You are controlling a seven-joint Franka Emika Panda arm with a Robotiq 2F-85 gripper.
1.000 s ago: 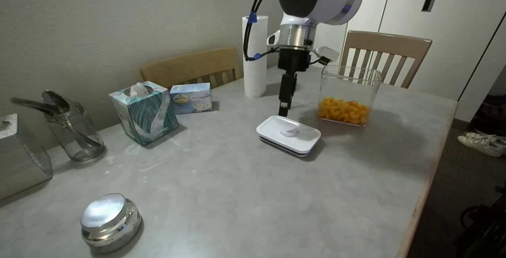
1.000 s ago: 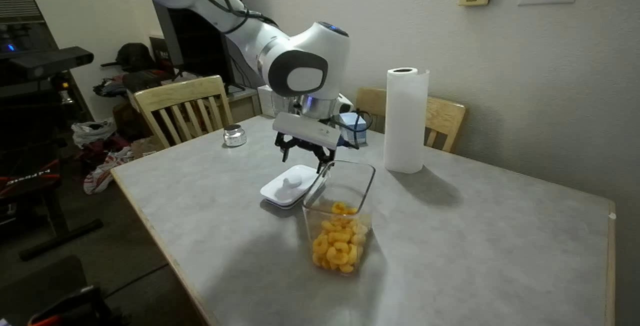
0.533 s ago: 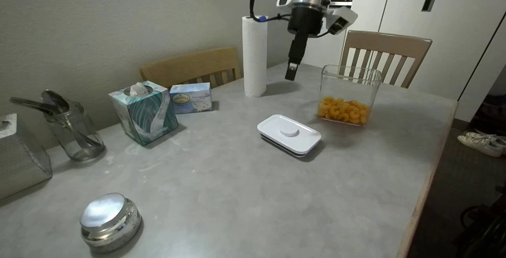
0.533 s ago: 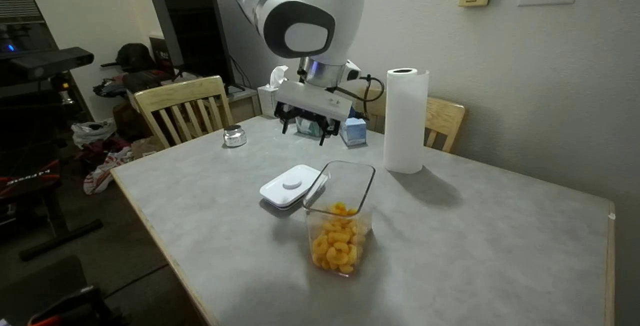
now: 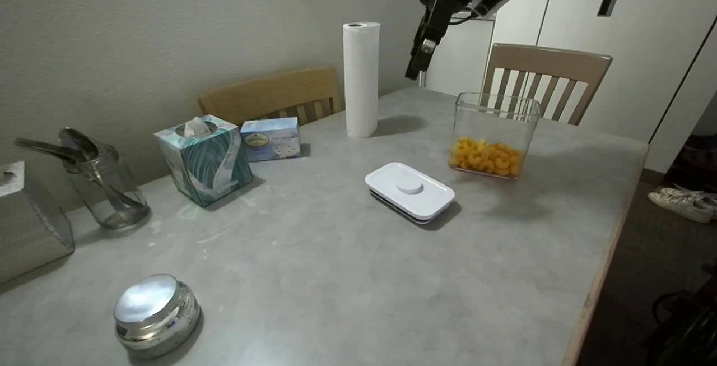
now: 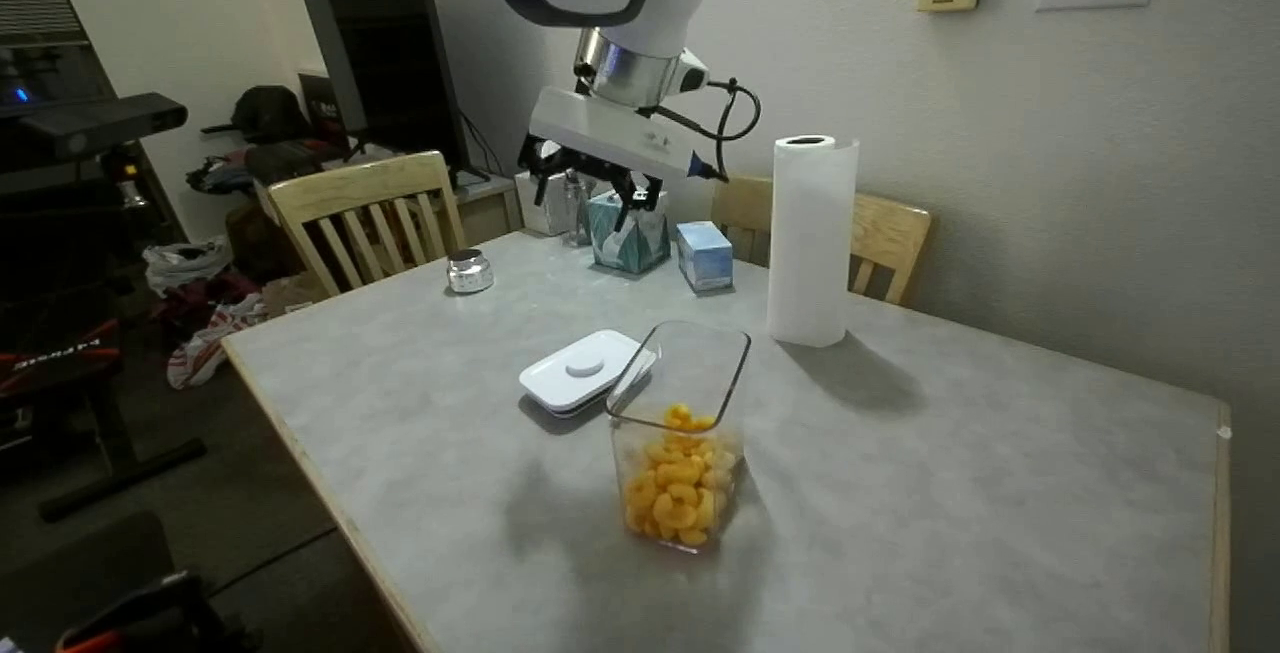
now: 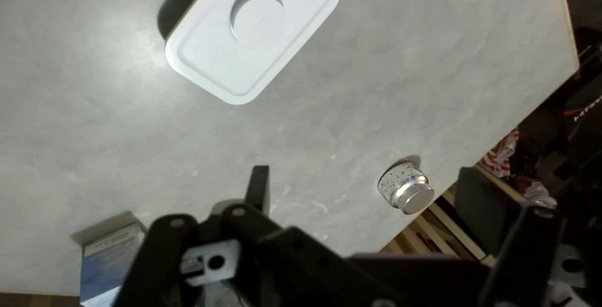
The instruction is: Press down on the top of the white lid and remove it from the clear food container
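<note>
Beside the clear food container (image 5: pixel 494 128), which only the exterior views show, the white lid (image 7: pixel 254 36) lies top up on the table (image 5: pixel 336 276), long axis running lower-left to upper-right in the wrist view. Higher up, the gripper (image 6: pixel 580 214) hangs, jaws spread.

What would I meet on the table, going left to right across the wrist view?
Blue box, white lid, shiny silver jar. The gripper spans much of the picture's width, so it is left out.
</note>
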